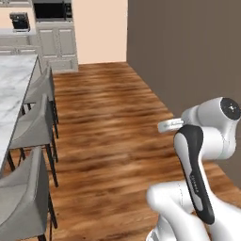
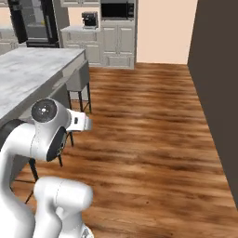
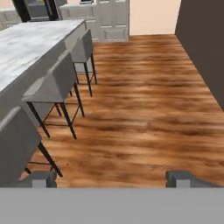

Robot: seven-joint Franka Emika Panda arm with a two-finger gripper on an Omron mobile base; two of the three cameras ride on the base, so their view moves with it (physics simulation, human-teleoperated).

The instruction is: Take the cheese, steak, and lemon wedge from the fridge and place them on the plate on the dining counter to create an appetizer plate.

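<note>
My gripper (image 3: 111, 179) is open, its two dark fingertips (image 3: 40, 179) spread wide over the wooden floor with nothing between them. The dining counter (image 3: 30, 43), white marble with grey veins, runs along the left (image 1: 14, 80) (image 2: 32, 69). The fridge (image 2: 35, 21), black-framed with a grey interior showing, stands far off beyond the counter's end (image 3: 37, 8). The cheese, steak, lemon wedge and plate are out of view.
Grey bar stools (image 3: 54, 83) (image 1: 33, 127) line the counter's near side. A dark wall (image 1: 188, 47) closes the right. Open wood floor (image 3: 144, 100) lies between them. White cabinets with a microwave (image 2: 118, 9) and a coffee machine (image 2: 89, 19) stand at the far end.
</note>
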